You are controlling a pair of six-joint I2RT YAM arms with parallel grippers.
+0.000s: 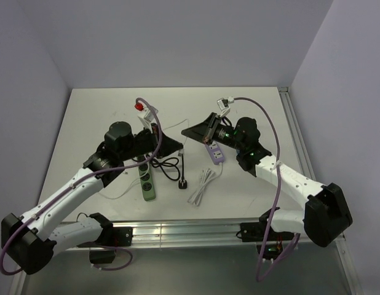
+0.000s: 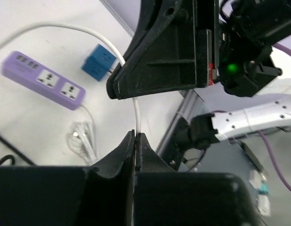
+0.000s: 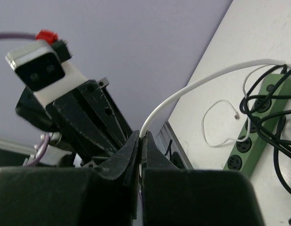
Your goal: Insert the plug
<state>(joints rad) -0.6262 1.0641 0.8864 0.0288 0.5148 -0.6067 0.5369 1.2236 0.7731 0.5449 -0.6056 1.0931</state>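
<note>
The blue plug [image 2: 99,61] lies on the table beyond the purple power strip [image 2: 44,81], apart from both grippers; in the top view I cannot make it out under the right gripper. My left gripper [image 2: 136,134] is shut on a white cable [image 2: 137,113]. My right gripper [image 3: 141,135] is shut on the same white cable [image 3: 183,92], which runs toward the green power strip [image 3: 258,125]. In the top view the left gripper [image 1: 175,146] and right gripper [image 1: 190,132] meet tip to tip above mid-table.
The green strip [image 1: 148,181] lies under my left arm with a black cable [image 1: 168,166] and its black plug [image 1: 184,183] beside it. A coiled white cable [image 1: 202,184] lies near the front. The purple strip [image 1: 214,151] lies under the right gripper. A rail [image 1: 178,233] borders the near edge.
</note>
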